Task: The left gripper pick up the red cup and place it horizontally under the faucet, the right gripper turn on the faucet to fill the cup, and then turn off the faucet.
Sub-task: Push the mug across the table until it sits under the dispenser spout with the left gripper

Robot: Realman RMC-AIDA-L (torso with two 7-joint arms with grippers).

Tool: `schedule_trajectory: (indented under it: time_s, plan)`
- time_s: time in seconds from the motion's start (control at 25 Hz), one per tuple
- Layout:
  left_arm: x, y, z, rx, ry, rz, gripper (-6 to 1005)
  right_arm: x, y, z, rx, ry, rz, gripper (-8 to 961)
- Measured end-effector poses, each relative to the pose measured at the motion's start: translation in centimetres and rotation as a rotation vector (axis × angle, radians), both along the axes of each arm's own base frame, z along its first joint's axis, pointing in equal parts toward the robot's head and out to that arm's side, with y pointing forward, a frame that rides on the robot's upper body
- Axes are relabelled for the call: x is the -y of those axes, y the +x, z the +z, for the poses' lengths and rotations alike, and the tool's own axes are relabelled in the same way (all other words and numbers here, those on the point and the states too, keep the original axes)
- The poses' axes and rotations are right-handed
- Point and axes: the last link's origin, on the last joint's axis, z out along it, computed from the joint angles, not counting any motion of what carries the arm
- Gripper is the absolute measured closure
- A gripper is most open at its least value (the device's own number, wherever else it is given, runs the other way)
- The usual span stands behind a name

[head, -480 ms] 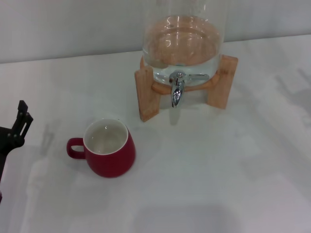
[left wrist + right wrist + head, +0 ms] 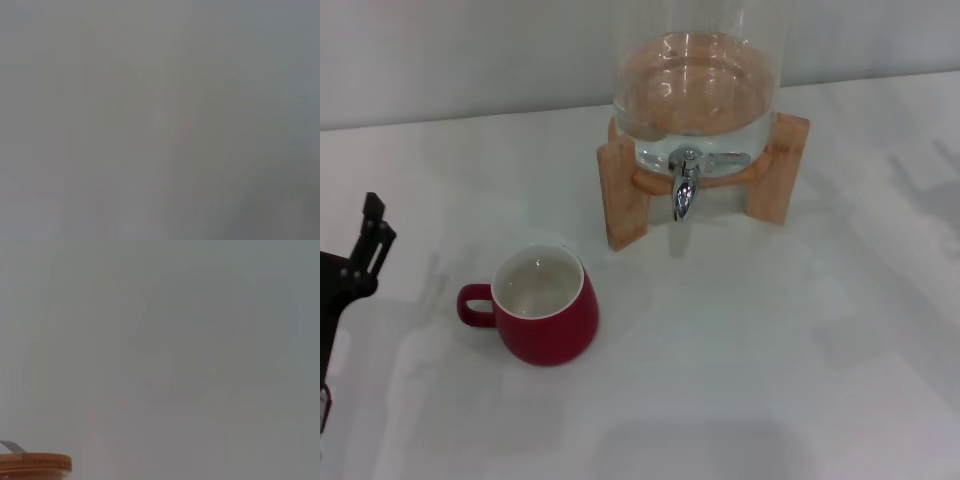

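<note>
Left gripper (image 2: 365, 235) is hovering at the table's (image 2: 770, 360) left edge, its opening impossible to judge, well apart from the upright red cup (image 2: 545, 310) sitting near the faucet (image 2: 686, 188).

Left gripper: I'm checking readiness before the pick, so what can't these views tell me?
- Left gripper: head view's left edge cuts it off; fingers unclear.
- Right gripper: in no view.
- Left wrist view: blank grey; no cup.
- Jar: top cut off.
</note>
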Motion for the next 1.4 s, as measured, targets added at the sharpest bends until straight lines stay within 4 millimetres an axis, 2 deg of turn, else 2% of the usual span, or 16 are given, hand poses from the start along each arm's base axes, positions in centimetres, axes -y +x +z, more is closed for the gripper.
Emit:
schedule_trajectory:
  time_s: [1.0,1.4]
  plan:
    - [2.7,0.0,-1.6,0.033,-0.043,0.026,119,0.3,0.1,-0.1,0.007,-0.011,0.000,173]
    - [3.1,0.5,-2.1,0.043,-0.066,0.015,119,0.0,-0.1,-0.1,0.010,-0.013,0.007,173]
